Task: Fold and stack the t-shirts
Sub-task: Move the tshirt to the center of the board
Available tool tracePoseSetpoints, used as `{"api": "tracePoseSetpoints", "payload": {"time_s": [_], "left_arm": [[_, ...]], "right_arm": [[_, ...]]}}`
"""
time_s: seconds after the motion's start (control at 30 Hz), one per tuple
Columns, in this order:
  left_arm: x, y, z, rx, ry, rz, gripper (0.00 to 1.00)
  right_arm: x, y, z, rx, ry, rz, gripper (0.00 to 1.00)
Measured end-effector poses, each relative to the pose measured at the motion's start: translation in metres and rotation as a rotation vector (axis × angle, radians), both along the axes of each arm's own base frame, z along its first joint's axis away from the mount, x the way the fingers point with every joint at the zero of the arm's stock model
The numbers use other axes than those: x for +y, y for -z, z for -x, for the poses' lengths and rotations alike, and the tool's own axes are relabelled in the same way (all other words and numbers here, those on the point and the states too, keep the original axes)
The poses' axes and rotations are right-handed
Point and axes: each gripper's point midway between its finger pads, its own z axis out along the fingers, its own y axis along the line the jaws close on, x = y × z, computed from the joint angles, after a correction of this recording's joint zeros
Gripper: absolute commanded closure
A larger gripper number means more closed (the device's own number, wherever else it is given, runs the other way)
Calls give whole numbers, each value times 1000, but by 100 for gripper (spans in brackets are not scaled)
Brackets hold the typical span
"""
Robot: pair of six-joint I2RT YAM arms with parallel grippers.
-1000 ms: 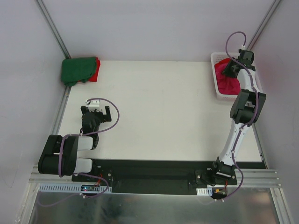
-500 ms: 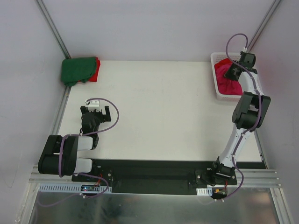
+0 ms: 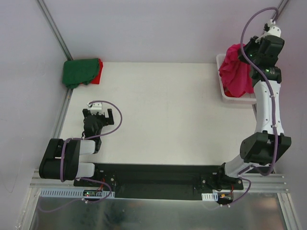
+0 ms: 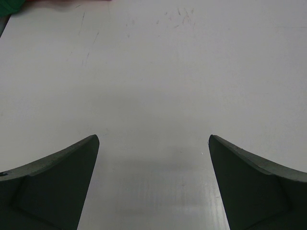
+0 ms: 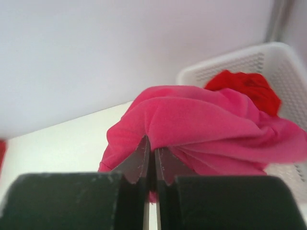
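T-shirts counted: four. One pink, one green, two red.

Basket [image 3: 238, 99]: one, white lattice, at the far right corner of the desk [image 3: 168, 115].

Pink t-shirt [image 3: 235, 72]: bunched and hanging directly above the basket, its lower folds reaching down to the basket opening. The right wrist view shows it draped over and around the fingertips. Whether the lowest cloth touches the basket's contents cannot be told.

First red t-shirt [image 5: 245, 86]: crumpled inside the basket, behind the pink t-shirt in the right wrist view, partly hidden by it.

Green t-shirt [image 3: 79, 71]: folded, lying well apart from the basket, at the far left corner of the desk, directly across from it.

Second red t-shirt [image 3: 98, 73]: touching the green t-shirt on the side facing the basket. Only a narrow edge shows, and the green cloth appears to overlie the rest.

Grippers counted: two.

Right gripper [image 5: 150, 152]: above the basket, clenched on a fold of the pink t-shirt, fingers pressed together with cloth pinched between them.

Left gripper [image 3: 98, 115]: well apart from the basket, over bare desk toward the near left. It is released, its fingers spread wide, with nothing between them. The left wrist view shows only bare desk surface between the two fingertips.
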Motion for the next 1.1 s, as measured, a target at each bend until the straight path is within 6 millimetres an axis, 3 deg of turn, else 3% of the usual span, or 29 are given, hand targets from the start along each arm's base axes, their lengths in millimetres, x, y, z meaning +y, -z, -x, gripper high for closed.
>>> {"api": "tracePoseSetpoints", "payload": {"time_s": [0.07, 0.17, 0.3, 0.43, 0.6, 0.73, 0.83, 0.93, 1.1], "left_arm": [[0, 0, 0, 0, 0, 0, 1], [0, 0, 0, 0, 0, 0, 1], [0, 0, 0, 0, 0, 0, 1], [0, 0, 0, 0, 0, 0, 1], [0, 0, 0, 0, 0, 0, 1], [0, 0, 0, 0, 0, 0, 1], [0, 0, 0, 0, 0, 0, 1], [0, 0, 0, 0, 0, 0, 1], [0, 0, 0, 0, 0, 0, 1]], "right_arm": [[28, -22, 10, -35, -67, 22, 99], [89, -54, 26, -95, -220, 60, 99], [162, -80, 67, -149, -415, 89, 99], [214, -102, 114, -205, -575, 110, 99], [267, -114, 167, -242, -757, 131, 98], [303, -106, 201, -227, -886, 147, 99], [314, -95, 211, -204, -923, 165, 99], [314, -65, 211, -141, -916, 192, 99], [302, 0, 208, 12, -868, 247, 99]]}}
